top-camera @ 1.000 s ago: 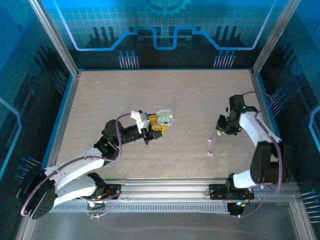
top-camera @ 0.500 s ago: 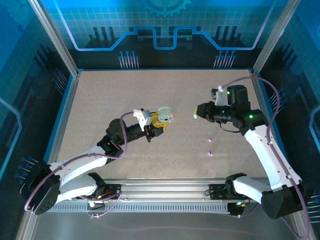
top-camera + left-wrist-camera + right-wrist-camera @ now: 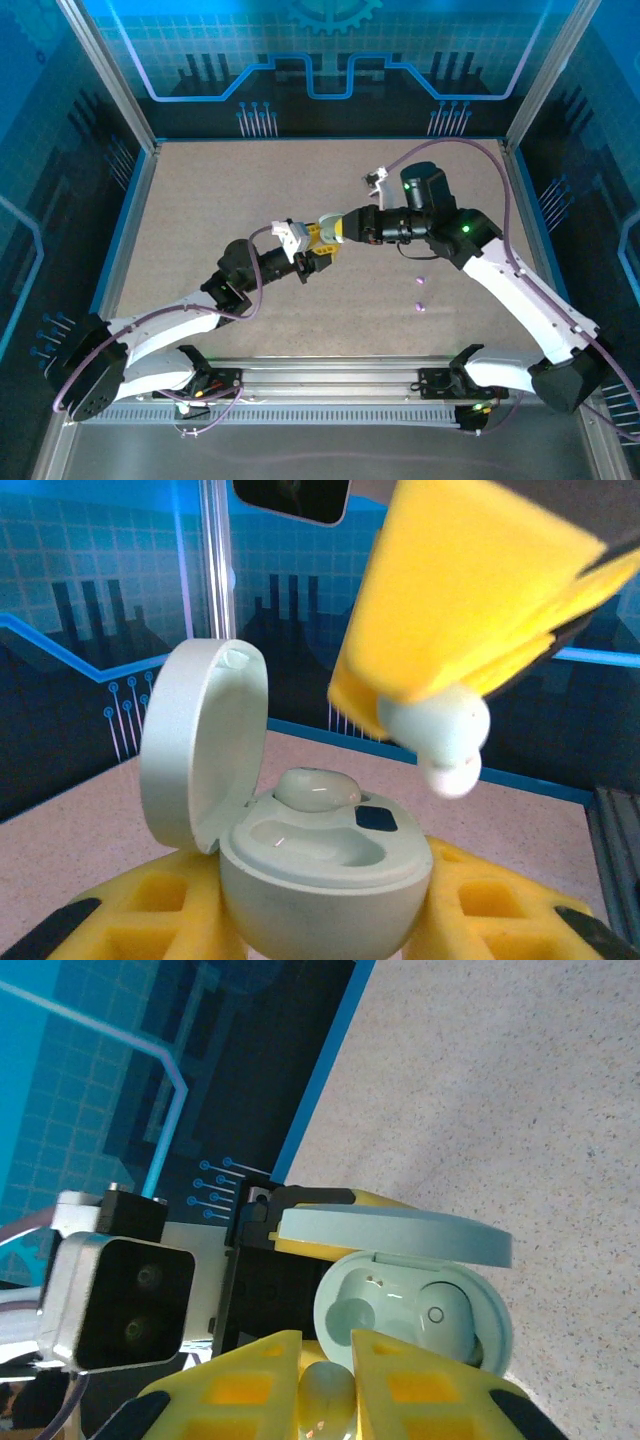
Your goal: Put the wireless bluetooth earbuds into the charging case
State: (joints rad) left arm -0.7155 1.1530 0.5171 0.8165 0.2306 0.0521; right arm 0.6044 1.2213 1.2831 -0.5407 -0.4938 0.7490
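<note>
My right gripper (image 3: 327, 1348) pinches an earbud (image 3: 440, 742) above the open case (image 3: 322, 880) my left gripper (image 3: 316, 925) clamps; I should centre it over the empty socket (image 3: 300, 842), lowering gently.

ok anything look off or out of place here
Two tiny purple earbuds lie loose on the table, right of the open pale case, and their colour doesn't match it.

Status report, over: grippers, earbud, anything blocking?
Left gripper shut on case, lid open. Right gripper shut on earbud near case. One bud seated, one slot free. Nothing blocking.
</note>
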